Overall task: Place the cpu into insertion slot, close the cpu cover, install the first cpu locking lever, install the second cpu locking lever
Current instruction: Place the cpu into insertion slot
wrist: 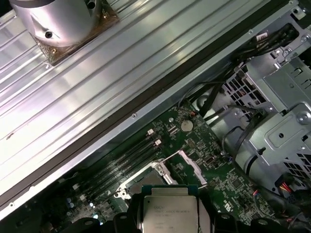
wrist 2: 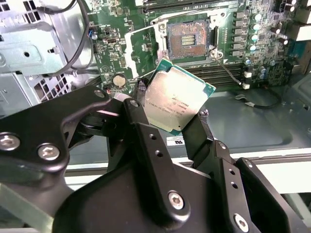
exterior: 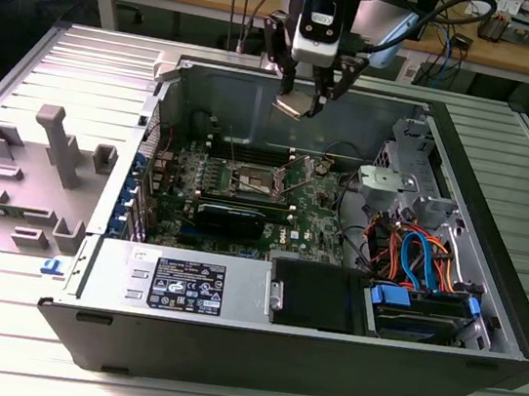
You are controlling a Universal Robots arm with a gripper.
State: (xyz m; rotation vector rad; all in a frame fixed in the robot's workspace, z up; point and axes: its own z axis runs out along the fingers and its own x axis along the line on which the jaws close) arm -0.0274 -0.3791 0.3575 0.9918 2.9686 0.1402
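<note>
You are holding cpu (wrist 2: pixel 177 97) tilted above open case (exterior: pixel 251 364), well apart from insertion slot (wrist 2: pixel 189 40); gripper (wrist 2: pixel 172 103) pinching it by its edges. Beside slot, cpu cover (wrist 2: pixel 132 48) standing open. Risk: chip slipping, or arriving skewed and bending socket contacts, tilt causing it.

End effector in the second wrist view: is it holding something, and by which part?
Yes. The end effector holds the cpu, pinched at two opposite edges.

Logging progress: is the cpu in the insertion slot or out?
Out. The gripper holds the cpu between its jaws above the case; the insertion slot is empty.
</note>
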